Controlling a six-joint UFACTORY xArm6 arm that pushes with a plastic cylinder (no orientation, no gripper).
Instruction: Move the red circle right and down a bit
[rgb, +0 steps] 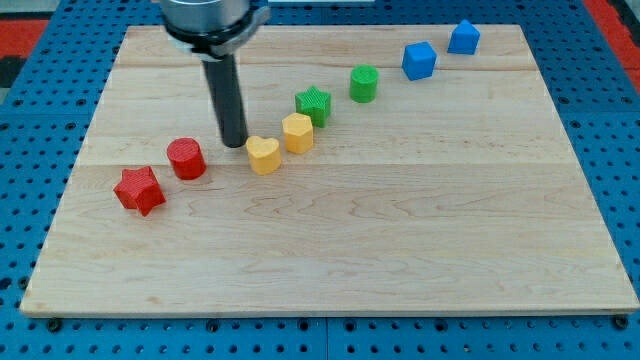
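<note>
1. My tip (234, 145) is down on the light wooden surface (330, 250), left-centre, nearer the top edge than the bottom.
2. Red circle block (186, 158) sits just to the view's left of my tip and slightly lower, a small gap between, not touching.
3. Yellow heart block (263, 155) is just right of my tip, close.
4. No gripper here: plain rod, no jaws to part or close.
5. Red star block (138, 190) lies left and below the circle, near the left edge.
6. The diagonal continues toward the top-right corner: yellow hexagon block (297, 132), green star block (314, 104), green cylinder block (364, 83), and two blue blocks (419, 60) (463, 38).
7. No containers in view; all blocks lie on the surface.
</note>
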